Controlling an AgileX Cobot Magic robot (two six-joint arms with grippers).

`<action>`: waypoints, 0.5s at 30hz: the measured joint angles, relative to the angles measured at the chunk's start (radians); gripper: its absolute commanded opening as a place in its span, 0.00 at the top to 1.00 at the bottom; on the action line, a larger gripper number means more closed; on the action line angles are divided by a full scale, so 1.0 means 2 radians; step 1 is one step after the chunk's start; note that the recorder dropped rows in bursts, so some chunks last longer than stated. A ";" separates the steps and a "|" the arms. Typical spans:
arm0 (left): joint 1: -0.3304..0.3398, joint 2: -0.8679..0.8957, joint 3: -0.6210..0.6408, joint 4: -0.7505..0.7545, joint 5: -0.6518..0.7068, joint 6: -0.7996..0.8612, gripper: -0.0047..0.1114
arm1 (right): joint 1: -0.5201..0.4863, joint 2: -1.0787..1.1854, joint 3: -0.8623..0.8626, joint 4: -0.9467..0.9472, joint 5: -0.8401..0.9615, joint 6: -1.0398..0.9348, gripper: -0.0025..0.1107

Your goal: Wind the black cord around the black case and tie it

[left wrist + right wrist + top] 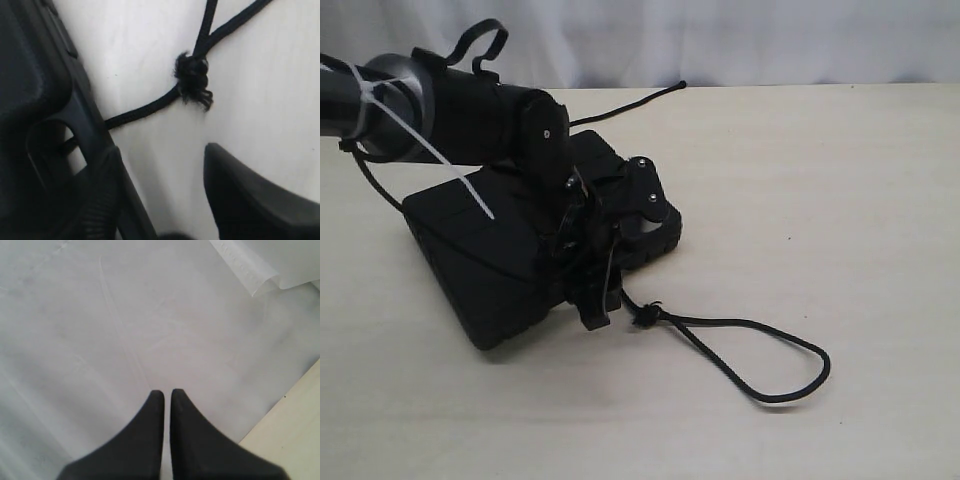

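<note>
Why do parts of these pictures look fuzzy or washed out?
Exterior view: even light; the black case and arm merge into one dark mass, and the black cord casts a faint shadow. Left wrist view: the knot is fairly sharp, the left gripper's fingers blur close to the lens. Right wrist view: pale, washed-out backdrop behind the shut right gripper.

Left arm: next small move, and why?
Probably ease the left gripper forward until it straddles the black cord by its frayed knot. Its jaws stand open and empty, and the knot lies on the table just ahead, beside the black case.
</note>
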 measured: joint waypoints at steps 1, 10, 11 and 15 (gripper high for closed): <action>0.000 0.000 0.000 0.001 -0.005 0.000 0.53 | 0.000 0.000 0.000 0.000 0.003 0.000 0.94; 0.000 0.013 -0.002 0.021 -0.047 -0.027 0.53 | 0.000 0.000 0.000 0.000 0.011 0.000 0.94; 0.000 0.016 -0.004 0.028 -0.049 -0.034 0.53 | 0.000 0.000 0.000 0.000 0.012 0.000 0.94; 0.000 0.032 -0.004 0.089 -0.050 -0.091 0.53 | 0.000 0.000 0.000 0.000 0.013 0.000 0.94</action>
